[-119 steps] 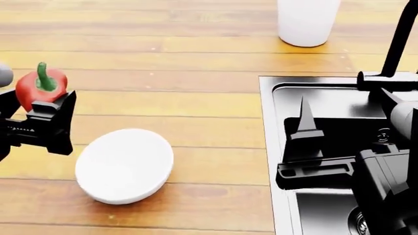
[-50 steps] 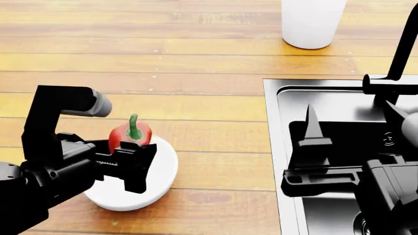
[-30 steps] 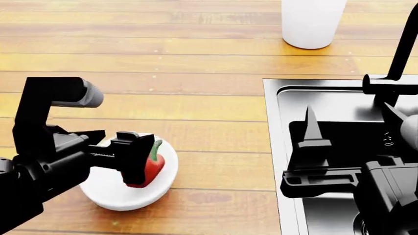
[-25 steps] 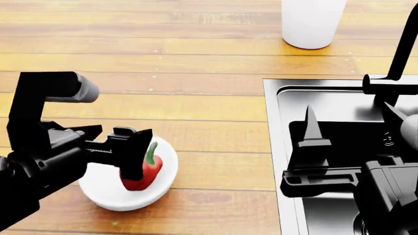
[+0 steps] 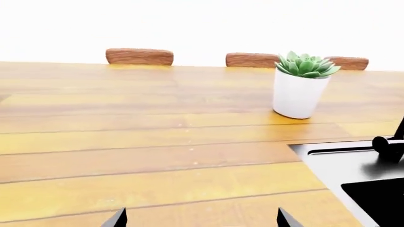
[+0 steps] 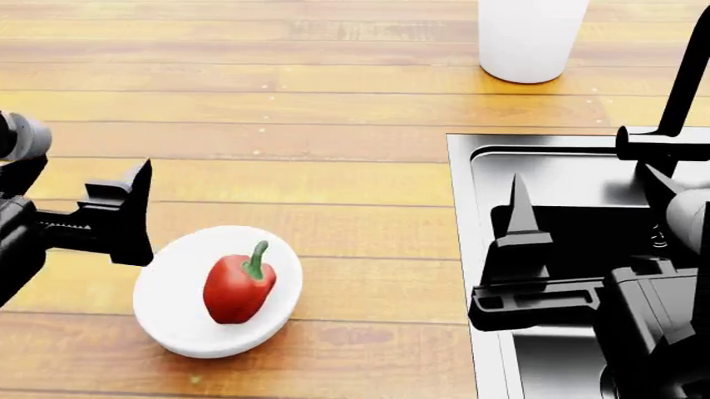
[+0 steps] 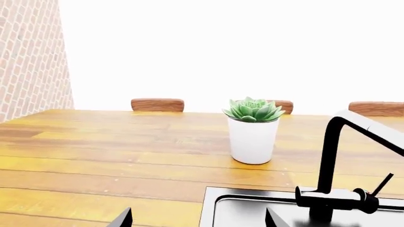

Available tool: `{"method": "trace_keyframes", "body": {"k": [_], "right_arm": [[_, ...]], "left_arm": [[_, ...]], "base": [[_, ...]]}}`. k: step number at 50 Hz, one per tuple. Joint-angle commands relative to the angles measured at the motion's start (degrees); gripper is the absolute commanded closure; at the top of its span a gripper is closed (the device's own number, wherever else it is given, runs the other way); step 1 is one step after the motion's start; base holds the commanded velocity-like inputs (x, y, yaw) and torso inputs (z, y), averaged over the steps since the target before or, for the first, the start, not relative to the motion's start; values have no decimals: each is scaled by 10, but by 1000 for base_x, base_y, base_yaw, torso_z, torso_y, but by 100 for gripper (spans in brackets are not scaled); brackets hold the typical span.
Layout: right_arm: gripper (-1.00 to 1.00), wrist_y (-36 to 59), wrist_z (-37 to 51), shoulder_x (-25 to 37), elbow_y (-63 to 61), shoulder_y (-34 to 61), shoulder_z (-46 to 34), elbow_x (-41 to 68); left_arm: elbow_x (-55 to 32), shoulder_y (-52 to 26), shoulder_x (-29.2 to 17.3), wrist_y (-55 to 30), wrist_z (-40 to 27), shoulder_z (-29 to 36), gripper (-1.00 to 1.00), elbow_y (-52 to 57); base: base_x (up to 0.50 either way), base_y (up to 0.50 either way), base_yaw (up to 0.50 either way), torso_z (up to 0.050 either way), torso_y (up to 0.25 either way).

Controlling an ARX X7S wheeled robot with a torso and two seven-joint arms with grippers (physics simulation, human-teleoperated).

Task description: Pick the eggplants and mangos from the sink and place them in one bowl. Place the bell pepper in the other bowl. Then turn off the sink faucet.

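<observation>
The red bell pepper (image 6: pixel 236 287) lies inside a white bowl (image 6: pixel 166 328) on the wooden counter, touched by nothing. My left gripper (image 6: pixel 116 208) hovers just left of the bowl. In the left wrist view it (image 5: pixel 200 221) is open, with only bare wood between the tips. My right gripper (image 6: pixel 583 191) hangs open over the sink (image 6: pixel 461 166), and in its own view it (image 7: pixel 198 220) is empty. The black sink faucet (image 6: pixel 677 75) rises at the sink's far right, its thin lever (image 7: pixel 382 182) beside the base. No eggplants or mangos are in view.
A white pot with a green succulent (image 7: pixel 252 135) stands on the counter behind the sink; it also shows as a white pot (image 6: pixel 530 37) at the head view's top. Wooden chair backs (image 5: pixel 139 56) line the counter's far edge. A brick wall (image 7: pixel 28 56) stands to one side.
My left gripper carried the bell pepper over the bowl, opened and let it drop in, then pulled back to the left. The right arm has barely moved.
</observation>
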Motion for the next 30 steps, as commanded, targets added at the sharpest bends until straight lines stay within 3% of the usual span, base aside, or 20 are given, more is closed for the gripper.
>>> {"method": "trace_keyframes", "body": {"k": [1, 13, 30], "right_arm": [[-100, -4, 3, -4, 1, -4, -1, -7], [-100, 0, 17, -9, 13, -1, -3, 6], [-100, -5, 19, -6, 8, -12, 1, 2]], "left_arm": [[63, 35, -40, 28, -4, -7, -100, 42], [51, 40, -41, 26, -9, -7, -100, 48], [24, 43, -45, 23, -16, -14, -100, 51]], "base": [[0, 0, 0, 0, 0], [-22, 0, 0, 0, 0], [-258, -18, 0, 0, 0]]}}
